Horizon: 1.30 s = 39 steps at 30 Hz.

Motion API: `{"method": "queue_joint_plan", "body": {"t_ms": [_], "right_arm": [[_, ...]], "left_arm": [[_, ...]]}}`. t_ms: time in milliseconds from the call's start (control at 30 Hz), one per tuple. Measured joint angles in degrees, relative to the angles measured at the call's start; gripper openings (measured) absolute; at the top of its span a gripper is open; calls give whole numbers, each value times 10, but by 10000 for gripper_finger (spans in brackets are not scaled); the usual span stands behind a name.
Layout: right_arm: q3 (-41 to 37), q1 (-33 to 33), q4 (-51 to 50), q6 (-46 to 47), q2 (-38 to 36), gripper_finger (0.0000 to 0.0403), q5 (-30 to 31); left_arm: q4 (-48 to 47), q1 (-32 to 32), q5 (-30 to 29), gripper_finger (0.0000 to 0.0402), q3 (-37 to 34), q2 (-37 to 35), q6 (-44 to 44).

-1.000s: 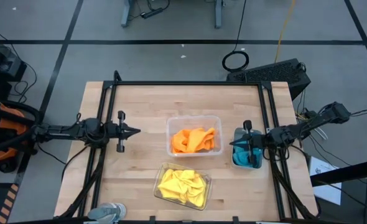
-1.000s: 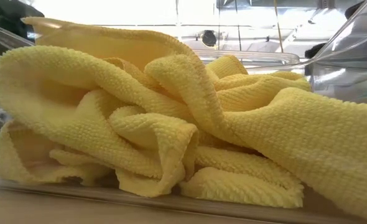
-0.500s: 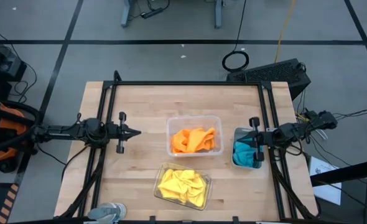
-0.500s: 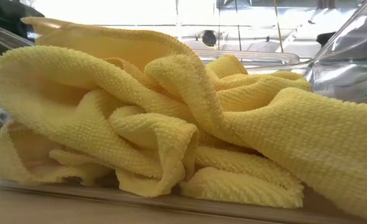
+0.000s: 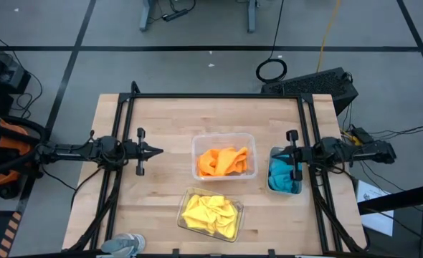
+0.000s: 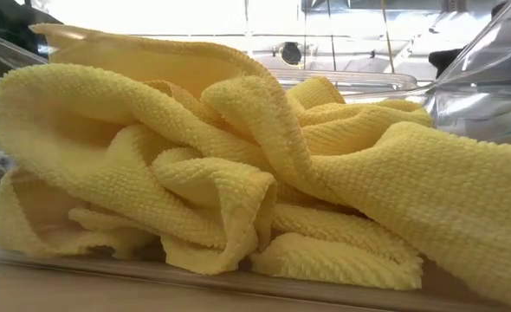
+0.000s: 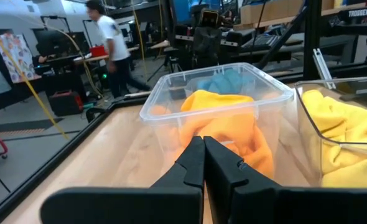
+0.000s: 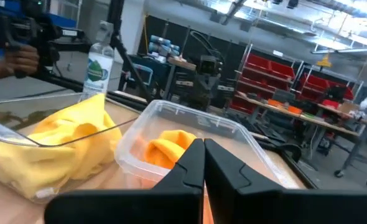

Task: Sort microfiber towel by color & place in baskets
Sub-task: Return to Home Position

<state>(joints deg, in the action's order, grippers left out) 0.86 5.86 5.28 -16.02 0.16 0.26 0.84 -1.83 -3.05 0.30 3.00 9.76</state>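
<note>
- Microfiber towels (image 5: 222, 162), orange: crumpled in the middle basket (image 5: 224, 135) at the centre of the table (image 5: 161, 115).
- Yellow towels (image 5: 210, 215): fill the clear basket (image 5: 181, 212) at 6 o'clock of the middle one; crowd the low view with thick folds.
- Blue towels (image 5: 283, 179): lie in the narrower greyish basket (image 5: 270, 180) at 3 o'clock.
- Left gripper (image 5: 155, 151): hangs at 9 o'clock of the middle basket, well apart from it, jaws pressed together on nothing.
- Right gripper (image 5: 279, 153): hovers over the greyish basket, jaws together, empty.
- Small grey thing (image 5: 123, 245): rests at the table's 7 o'clock edge.
- Person (image 7: 112, 37) in a white top: stands in the room beyond.
</note>
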Motion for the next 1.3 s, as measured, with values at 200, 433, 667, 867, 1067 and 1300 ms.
{"method": "queue_joint_plan", "body": {"t_ms": [200, 433, 667, 867, 1067, 1300], "right_arm": [[0, -41, -33, 32, 5, 0, -71], [0, -52, -32, 36, 3, 0, -62], [0, -50, -9, 47, 2, 0, -63], [0, -50, -33, 59, 2, 0, -59], [0, -50, -34, 79, 2, 0, -58], [0, -50, -35, 79, 2, 0, -58]], "left_arm": [[0, 0, -1, 4, 0, 0, -3], [0, 0, 0, 4, 0, 5, -18], [0, 0, -1, 4, 0, 11, -15], [8, 0, -19, 4, 0, 11, -13], [2, 0, 10, 4, 0, 11, -3], [-1, -1, 30, 4, 0, -5, -19]]}}
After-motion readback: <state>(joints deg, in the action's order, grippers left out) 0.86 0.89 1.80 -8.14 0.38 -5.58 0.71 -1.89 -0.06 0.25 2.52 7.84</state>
